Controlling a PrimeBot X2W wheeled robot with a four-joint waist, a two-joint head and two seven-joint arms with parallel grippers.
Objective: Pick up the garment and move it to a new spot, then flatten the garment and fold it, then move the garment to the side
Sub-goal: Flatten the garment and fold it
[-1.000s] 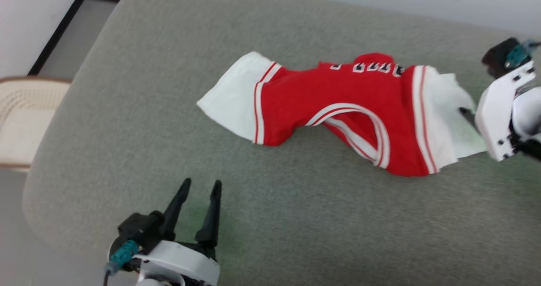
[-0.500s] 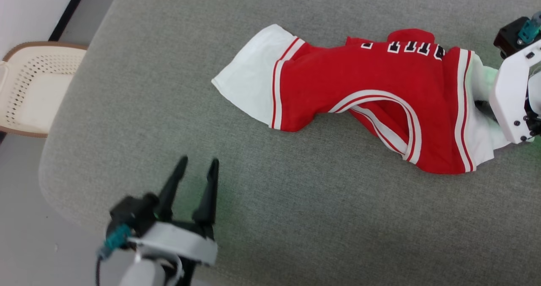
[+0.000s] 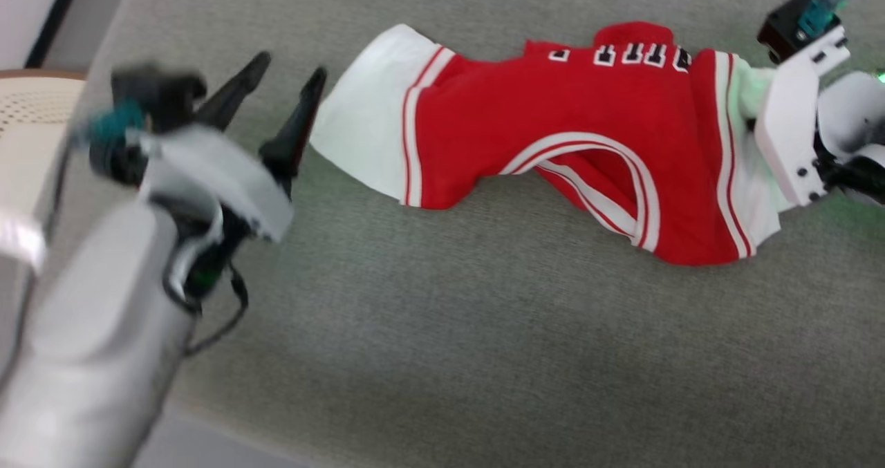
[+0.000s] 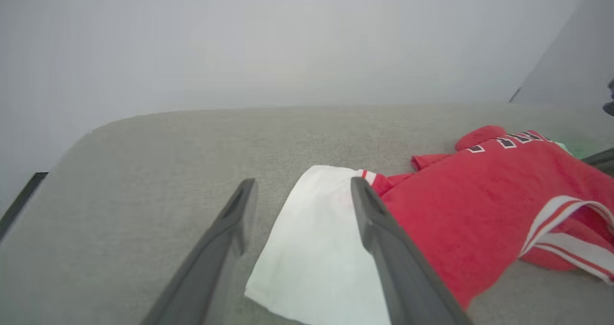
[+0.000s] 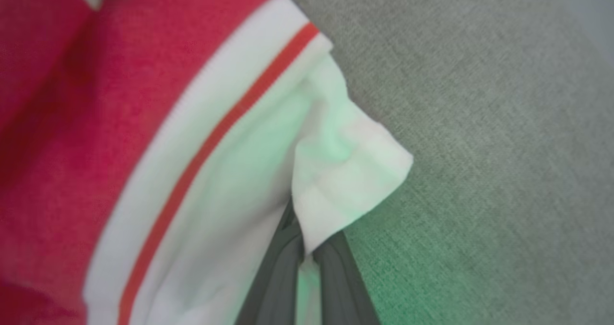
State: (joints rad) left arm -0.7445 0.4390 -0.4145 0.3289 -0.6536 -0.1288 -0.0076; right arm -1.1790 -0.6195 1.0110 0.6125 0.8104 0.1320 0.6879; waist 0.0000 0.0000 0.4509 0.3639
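Head view has the garment (image 3: 553,143) lying twisted across the far half of a grey padded surface (image 3: 442,357), one white sleeve (image 3: 359,136) trailing to the left, the striped neck opening gaping toward the near side, and the lettering bunched along the far edge. By the look of it the task is only at its first step: the shirt is neither lifted nor spread, so the carry to a new spot, the flattening, the folding and the final move aside all appear to remain. The right pincer (image 5: 302,258) is pressed together on a fold of the other white sleeve (image 5: 345,171) at the garment's right end; the right wrist view shows the cloth puckered up over the dark fingers. That arm reaches in from the right edge, its white wrist bracket hanging over the sleeve. The left pincer (image 3: 291,66) is spread and holds nothing. Its pale forearm (image 3: 104,330) slants up from the near left corner, blurred, fingers pointing far and right, the closer tip just beside the left sleeve's edge. In the left wrist view that sleeve lies between and just past the spread fingers, so a second grip there seems the likely aim.
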